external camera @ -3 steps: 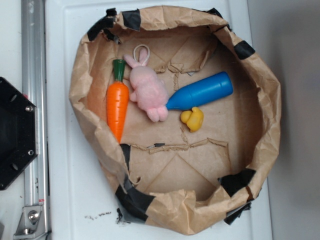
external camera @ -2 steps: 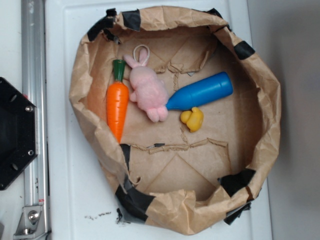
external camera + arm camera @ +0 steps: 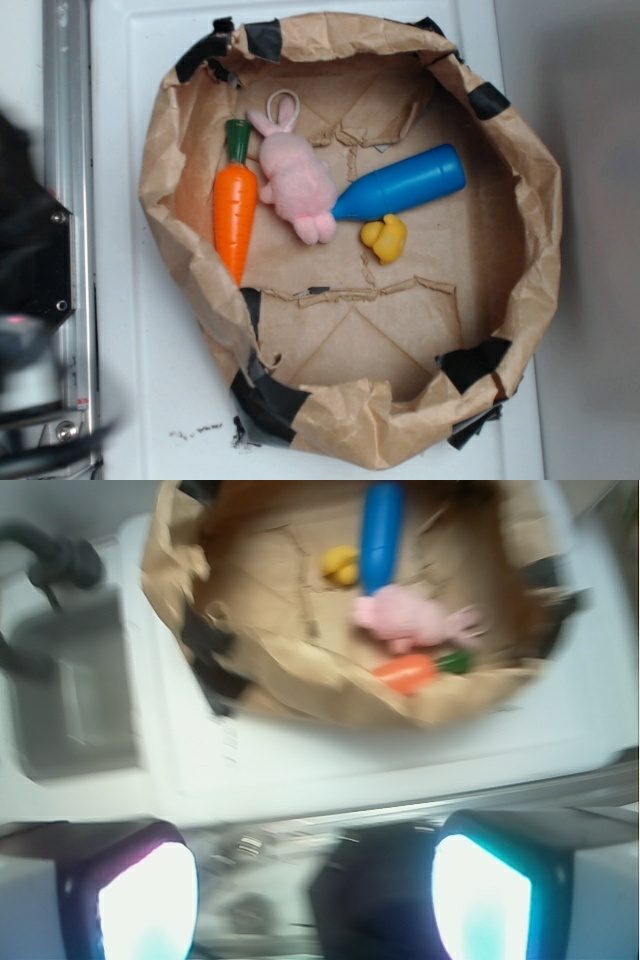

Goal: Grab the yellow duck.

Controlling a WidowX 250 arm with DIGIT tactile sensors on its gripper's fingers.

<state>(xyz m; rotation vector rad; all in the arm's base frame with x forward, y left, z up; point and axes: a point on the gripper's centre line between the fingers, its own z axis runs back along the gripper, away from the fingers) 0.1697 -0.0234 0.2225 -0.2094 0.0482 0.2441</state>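
Since the yellow duck (image 3: pixel 385 239) is the smallest toy in the paper-lined bin (image 3: pixel 530 200), it looks light and easy to lift, probably rubber or soft plastic with a smooth, rounded skin that could squirt out of a poor pinch. That is a judgement from its shape and sheen only.

Position, taking the blue bottle (image 3: pixel 402 183) as landmark: the duck lies just beside the bottle's narrow end, on the side away from the bin's taped far rim, seemingly touching or nearly so. The pink plush bunny (image 3: pixel 295 180) sits at the bottle's narrow tip; the orange carrot (image 3: pixel 235 205) lies beyond the bunny, well apart from the duck.

Best hold, as I judge it: across the body's widest part, fingers closing along the line parallel to the bottle, so neither pad has to wedge between duck and bottle. The head end is narrower and would likely slip.

Tool: in the wrist view the gripper (image 3: pixel 315 900) shows two bright finger pads (image 3: pixel 147 905) set wide apart with nothing between them, so it is spread and empty. It touches nothing. It is outside the bin, with the duck (image 3: pixel 340 564) far from it. View is blurred.
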